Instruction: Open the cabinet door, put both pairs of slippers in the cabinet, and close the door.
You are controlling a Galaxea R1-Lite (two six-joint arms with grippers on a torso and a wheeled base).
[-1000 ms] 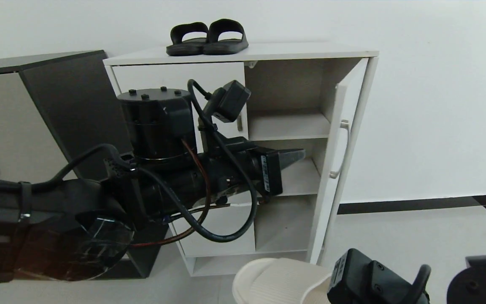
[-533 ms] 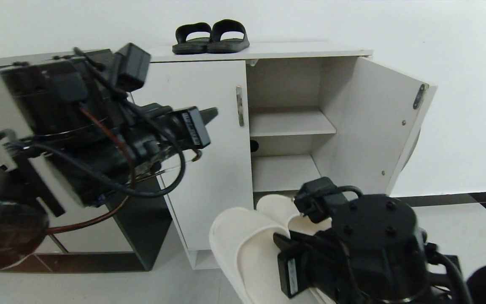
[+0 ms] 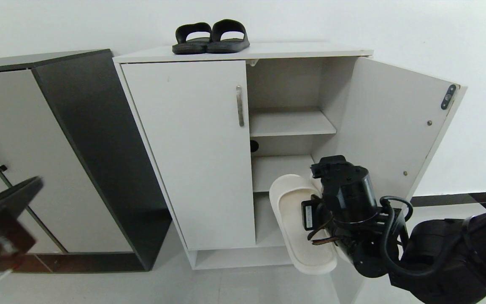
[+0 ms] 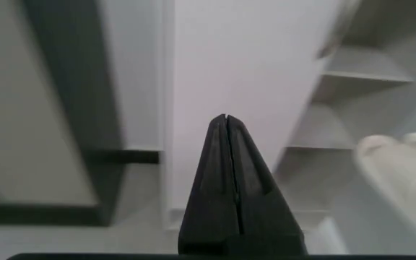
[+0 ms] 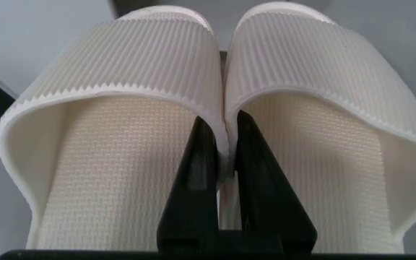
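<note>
while aloft, white slippers in gripper

Place: home-style hallway | Evidence: white shoe cabinet, black slippers on top, dark cupboard beside, plain wall

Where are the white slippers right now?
In the head view, the white slippers are held by the right gripper on the robot's right, just before the white cabinet's open compartment.

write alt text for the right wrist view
The right tool is shut on the meeting inner edges of a pair of white slippers, held side by side with ribbed straps toward the camera.
</note>
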